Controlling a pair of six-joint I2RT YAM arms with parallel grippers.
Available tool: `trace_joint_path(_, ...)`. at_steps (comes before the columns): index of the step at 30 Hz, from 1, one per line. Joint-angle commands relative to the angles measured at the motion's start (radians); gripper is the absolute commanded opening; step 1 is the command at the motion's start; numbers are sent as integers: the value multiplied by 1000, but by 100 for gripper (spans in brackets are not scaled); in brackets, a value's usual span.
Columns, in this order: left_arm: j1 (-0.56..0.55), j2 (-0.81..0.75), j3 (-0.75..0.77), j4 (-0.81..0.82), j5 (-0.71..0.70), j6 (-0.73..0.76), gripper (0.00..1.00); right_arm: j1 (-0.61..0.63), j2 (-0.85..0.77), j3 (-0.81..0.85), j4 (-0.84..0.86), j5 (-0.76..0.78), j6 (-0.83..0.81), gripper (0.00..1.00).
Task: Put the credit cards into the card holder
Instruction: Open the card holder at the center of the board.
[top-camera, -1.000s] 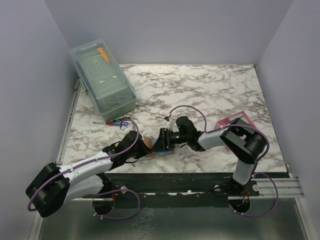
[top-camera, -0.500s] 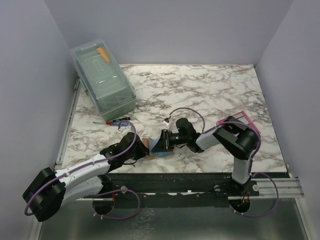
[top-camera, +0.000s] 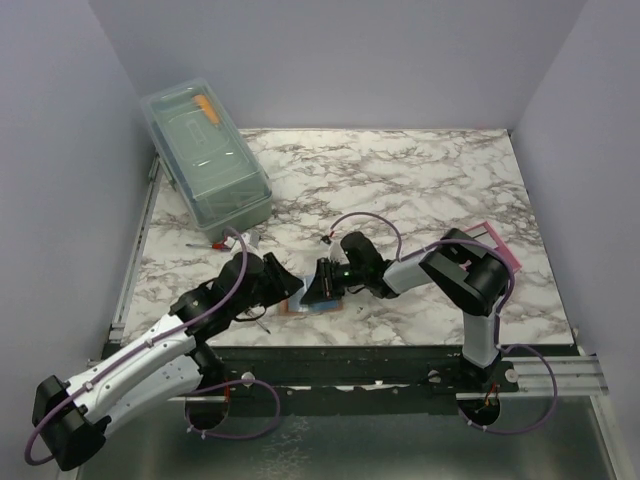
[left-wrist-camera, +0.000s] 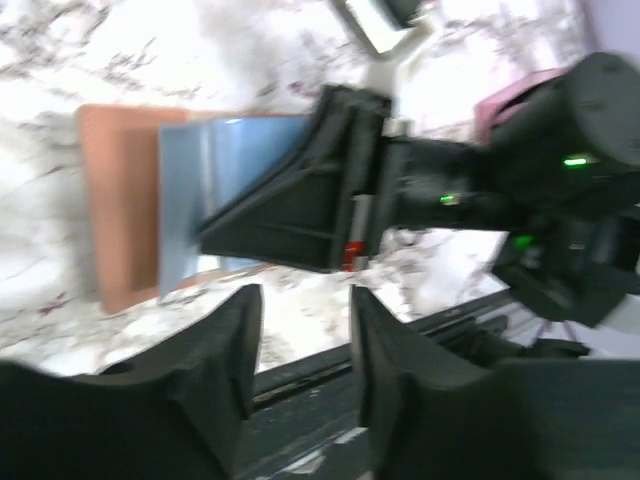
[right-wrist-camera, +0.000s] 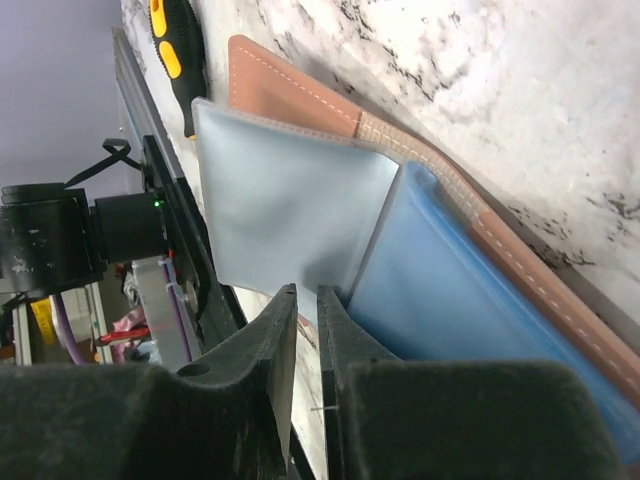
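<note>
three views split the facts between them. only the overhead camera takes in the whole white-and-grey marbled tabletop (top-camera: 430, 180). on it the small tan-brown leather-like folding card holder (top-camera: 298, 304) lies close to the near edge, between the two arms. the left gripper (top-camera: 280, 283) is just to its left and the right gripper (top-camera: 322, 284) is over its right part. the left wrist camera alone shows the holder opened flat, a tan flap (left-wrist-camera: 115, 200) at one side and a light blue panel (left-wrist-camera: 235, 170) beside it, with the right gripper's black fingers lying across that blue. the left gripper's own fingers (left-wrist-camera: 225, 350) stand spread apart with nothing between them, clear of the holder. the right wrist camera alone gives the close detail: pale stitching along the tan rim, a frosted translucent sleeve (right-wrist-camera: 285, 200) rising from the fold, and a deeper blue surface (right-wrist-camera: 450, 300) behind it. it also shows a black and yellow tool handle (right-wrist-camera: 172, 45) lying beyond the holder. whether that blue is a card or lining cannot be told. the right fingers are drawn almost together, a thin slit between them, right at the sleeve's lower edge; whether they nip it cannot be told. at the table's far left sits a pale green translucent lidded plastic box (top-camera: 205, 165), lid on, with an orange item (top-camera: 207, 107) showing through near its far end. a pink plastic tray (top-camera: 503, 250) sits at the right, mostly hidden behind the right arm, its contents out of sight.
</note>
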Motion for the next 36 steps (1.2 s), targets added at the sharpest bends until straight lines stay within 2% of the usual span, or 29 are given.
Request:
trace_joint_path(1, -4, 46, 89, 16, -6, 48, 36, 0, 19, 15, -144, 87, -77, 19)
trace_joint_path(3, -4, 104, 89, 71, 0, 48, 22, 0, 11, 9, -142, 89, -68, 20)
trace_joint_path(7, 7, 236, 89, 124, -61, 84, 1, 0, -6, -23, -111, 87, -31, 20)
trace_joint_path(8, 18, 269, 83, 143, -60, 97, 0, 0, -9, -31, -100, 83, -22, 20)
trace_joint_path(13, 43, 402, 28, 176, -96, 118, 0, -3, -44, -53, -89, 41, -20, 18)
trace_joint_path(18, 47, 383, -71, 200, -142, 93, 0, -5, -142, -31, -175, -7, -52, 21)
trace_joint_path(22, 48, 374, -108, 206, -139, 86, 0, -10, -192, 26, -259, -5, -65, 29)
trace_joint_path(24, 47, 373, -113, 207, -137, 81, 0, -19, -190, 41, -259, -14, -67, 30)
trace_joint_path(28, 48, 356, -115, 207, -137, 81, 0, -55, -135, 6, -169, -52, -53, 29)
trace_joint_path(33, 47, 348, -128, 208, -127, 86, 0, -125, -18, -137, 93, -133, 26, 21)
trace_joint_path(36, 48, 357, -135, 214, -123, 89, 0, -129, 8, -157, 81, -107, 12, 20)
